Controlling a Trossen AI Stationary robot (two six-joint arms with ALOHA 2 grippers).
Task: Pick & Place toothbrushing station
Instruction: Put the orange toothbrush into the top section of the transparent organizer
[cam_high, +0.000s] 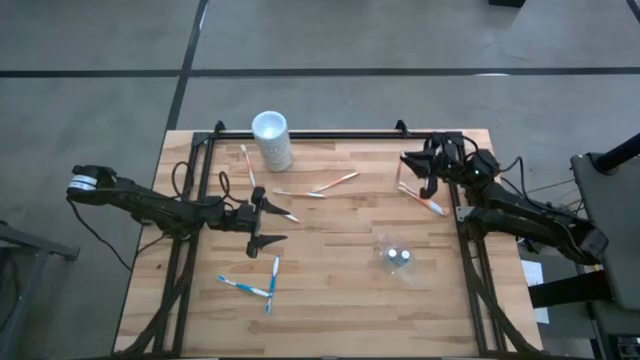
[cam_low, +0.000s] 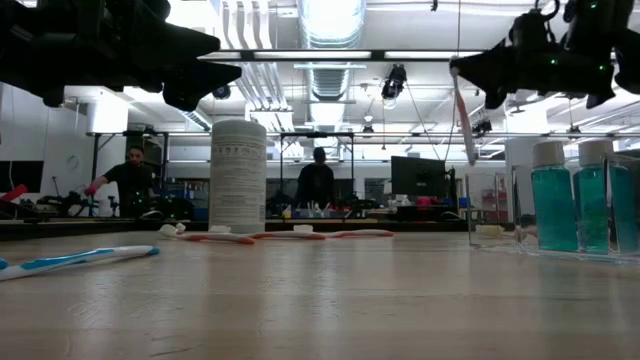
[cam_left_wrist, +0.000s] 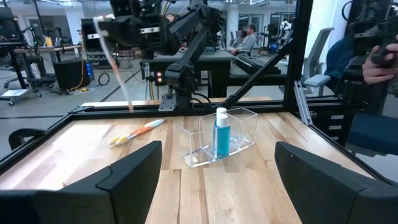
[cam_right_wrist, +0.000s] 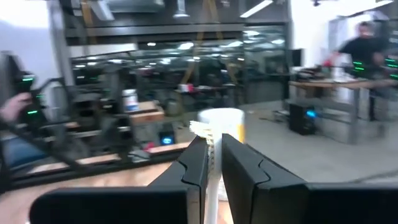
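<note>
While the right tool (cam_high: 412, 172) hangs above the table's far right corner, its fingers are pressed together on an orange-and-white toothbrush (cam_low: 465, 120), which dangles clear of the wood, presumably so it can be carried to the clear cup (cam_high: 397, 256) standing nearer the front on the right side. Other toothbrushes (cam_high: 322, 188) lie scattered on the table (cam_high: 330, 310). Spread wide and empty, the left tool (cam_high: 272, 222) waits high over the left-centre boards.
</note>
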